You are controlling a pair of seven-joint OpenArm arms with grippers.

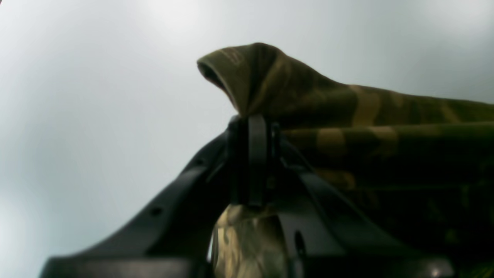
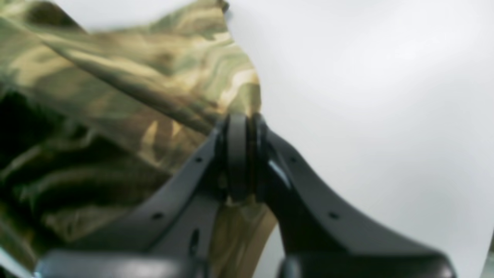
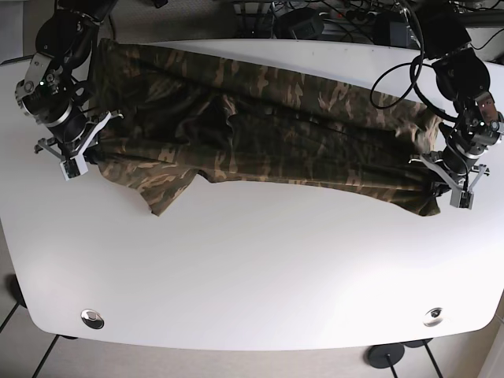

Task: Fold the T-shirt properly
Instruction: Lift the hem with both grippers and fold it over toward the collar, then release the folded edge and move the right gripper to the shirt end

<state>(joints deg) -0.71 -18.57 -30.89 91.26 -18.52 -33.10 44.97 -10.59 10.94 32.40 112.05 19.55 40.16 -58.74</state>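
Closest to your left wrist camera are the black fingers of the left gripper, pressed together on an edge of the camouflage T-shirt. A bunched peak of cloth stands above the pinch and the rest runs off to the right, while more fabric shows between the finger bases below. The pale table fills the left of this view.

Your right wrist view shows the right gripper likewise clamped on the shirt's edge, fabric trailing to the left and below the fingers, bare table to the right. Both wrist views are blurred, so you cannot tell how many layers each pinch holds.

From the base view, the T-shirt lies stretched sideways across the far half of the white table, already doubled lengthwise. The right gripper holds its left end, the left gripper its right end. A flap, probably a sleeve, droops toward you near the left end.

Watch the risks from here:
- If one pinch holds only a single layer, the fold will likely open as you carry it.
- Uneven arm travel would probably skew the edges.
- That loose flap could tuck under and leave a lump.
- Cables behind the right end might snag the arm.
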